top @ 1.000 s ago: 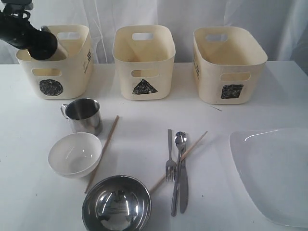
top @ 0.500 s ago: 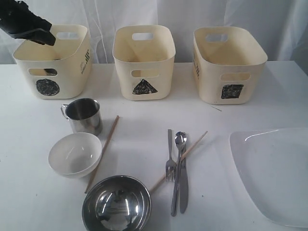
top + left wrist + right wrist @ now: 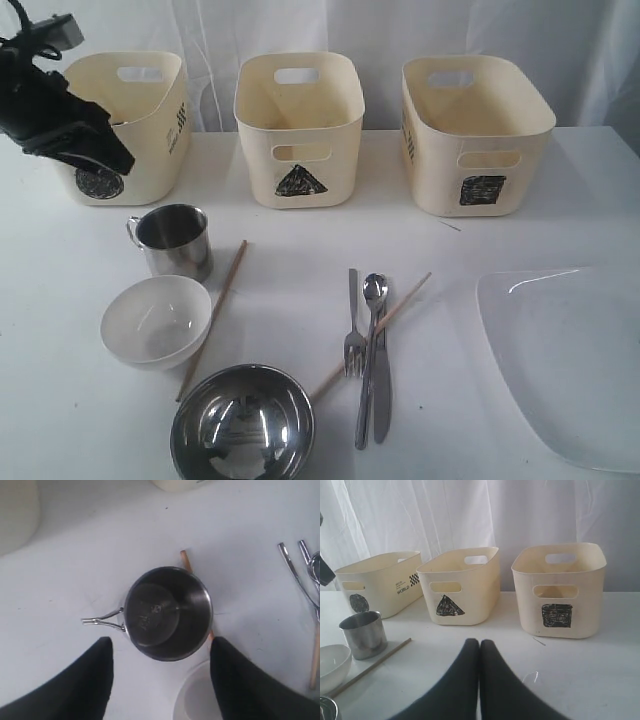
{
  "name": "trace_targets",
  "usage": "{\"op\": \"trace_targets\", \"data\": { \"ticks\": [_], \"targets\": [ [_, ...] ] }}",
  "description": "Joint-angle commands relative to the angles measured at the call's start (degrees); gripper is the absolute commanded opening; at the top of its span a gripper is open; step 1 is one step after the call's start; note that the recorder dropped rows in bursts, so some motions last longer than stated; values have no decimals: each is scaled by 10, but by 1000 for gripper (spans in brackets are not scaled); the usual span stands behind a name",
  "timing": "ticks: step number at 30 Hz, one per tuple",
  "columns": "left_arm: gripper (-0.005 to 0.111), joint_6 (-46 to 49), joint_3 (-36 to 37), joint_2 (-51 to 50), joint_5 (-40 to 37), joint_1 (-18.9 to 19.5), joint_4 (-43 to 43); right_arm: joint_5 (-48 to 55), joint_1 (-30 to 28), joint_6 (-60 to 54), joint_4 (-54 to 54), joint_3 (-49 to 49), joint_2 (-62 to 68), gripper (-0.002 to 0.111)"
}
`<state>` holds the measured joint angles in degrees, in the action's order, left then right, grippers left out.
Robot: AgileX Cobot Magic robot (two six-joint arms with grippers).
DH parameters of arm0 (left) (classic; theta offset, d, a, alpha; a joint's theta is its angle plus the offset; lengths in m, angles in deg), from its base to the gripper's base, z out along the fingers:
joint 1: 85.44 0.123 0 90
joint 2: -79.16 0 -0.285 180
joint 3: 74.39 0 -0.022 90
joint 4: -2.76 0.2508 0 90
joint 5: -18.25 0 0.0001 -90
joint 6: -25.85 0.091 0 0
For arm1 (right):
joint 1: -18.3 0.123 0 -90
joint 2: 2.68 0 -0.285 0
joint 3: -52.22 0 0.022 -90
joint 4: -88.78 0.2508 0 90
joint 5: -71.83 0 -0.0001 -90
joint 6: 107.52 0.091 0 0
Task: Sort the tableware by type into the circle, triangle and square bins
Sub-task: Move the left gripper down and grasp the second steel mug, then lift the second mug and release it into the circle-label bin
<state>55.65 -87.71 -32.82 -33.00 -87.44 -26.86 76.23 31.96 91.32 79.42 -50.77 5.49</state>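
Left claw spread wide, empty; steel mug below, between fingers, untouched. Right claw pressed together, holding nothing, above desk. Mug upright on white desk before circle bin, white bowl near. Triangle bin, square bin alongside. White curtain behind.

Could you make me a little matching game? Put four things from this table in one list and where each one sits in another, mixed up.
Things:
1. steel mug
2. steel bowl
3. white plate
4. fork

Places, as seen in the exterior view:
A. far right, partly cut off by the picture's edge
B. front, nearest the camera
C. in front of the circle bin
D. just left of the spoon

Pairs: 1-C, 2-B, 3-A, 4-D
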Motion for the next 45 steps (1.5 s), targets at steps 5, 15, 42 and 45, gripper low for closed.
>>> {"op": "trace_targets", "data": {
  "ticks": [5,15,42,45],
  "targets": [
    [63,97,54,-5,92,-71,-12,-2,-5,2,-1,2,-4,0],
    [63,140,54,-68,166,-74,33,-2,-5,2,-1,2,-4,0],
    [0,132,25,16,128,-73,99,-2,-5,2,-1,2,-4,0],
    [0,102,-1,65,173,-73,163,-2,-5,2,-1,2,-4,0]
  ]
}}
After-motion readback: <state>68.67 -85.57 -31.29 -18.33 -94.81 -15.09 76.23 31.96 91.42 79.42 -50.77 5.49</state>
